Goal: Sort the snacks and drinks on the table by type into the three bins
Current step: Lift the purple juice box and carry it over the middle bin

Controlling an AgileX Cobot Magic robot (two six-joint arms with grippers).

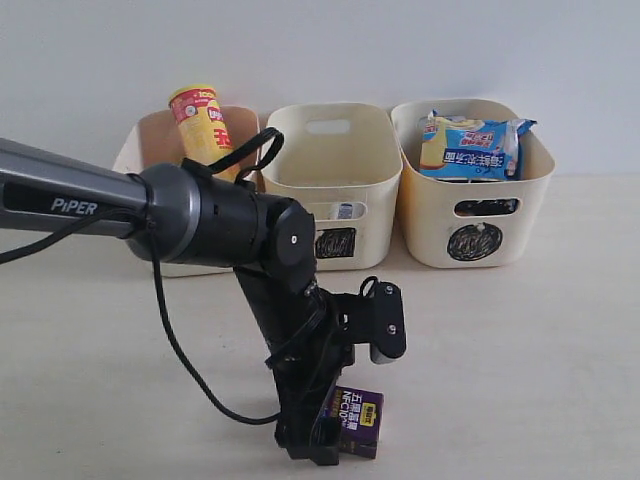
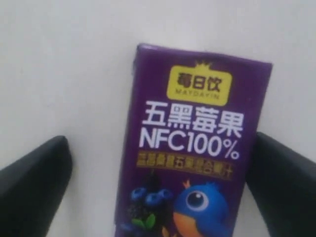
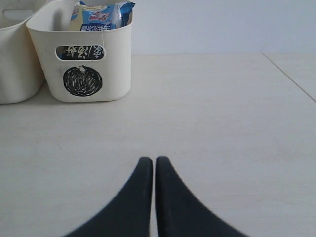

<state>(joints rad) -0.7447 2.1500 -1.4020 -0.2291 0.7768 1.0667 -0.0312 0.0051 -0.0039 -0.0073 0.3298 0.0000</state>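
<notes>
A dark purple drink carton (image 1: 358,420) lies flat on the table near the front edge. My left gripper (image 1: 316,446) reaches down over it and stands open. In the left wrist view the carton (image 2: 192,148) lies between the two black fingers; one finger (image 2: 34,182) is well clear of it, the other (image 2: 284,182) is at its edge. My right gripper (image 3: 149,160) is shut and empty, well above bare table. A yellow chip tube (image 1: 205,125) stands in the left bin (image 1: 130,150). A blue-white bag (image 1: 470,148) lies in the right bin (image 1: 475,215), marked with a circle.
The middle bin (image 1: 330,150) carries a scribbled square; something small and blue-white shows through its handle cutout (image 1: 345,211). My left arm (image 1: 200,215) hides the left bin's front. The right wrist view shows the circle bin (image 3: 84,54) with the bag (image 3: 101,15), beside the middle bin (image 3: 15,59).
</notes>
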